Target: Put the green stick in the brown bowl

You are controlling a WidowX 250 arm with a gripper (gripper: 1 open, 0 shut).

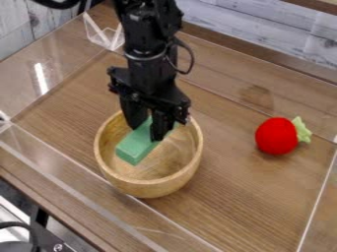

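Observation:
The green stick (136, 145) is a flat light-green block, tilted inside the brown bowl (182, 172), its lower end down in the bowl's hollow. My gripper (150, 129) reaches down from above the bowl's back rim and is shut on the stick's upper end, with a black finger on each side of it. The round wooden bowl sits at the front left of the wooden table. The top of the stick is hidden between the fingers.
A red strawberry-like toy (278, 136) with a green top lies to the right of the bowl. Clear plastic walls (39, 148) fence the table on the left and front. The black arm (148, 39) rises behind the bowl.

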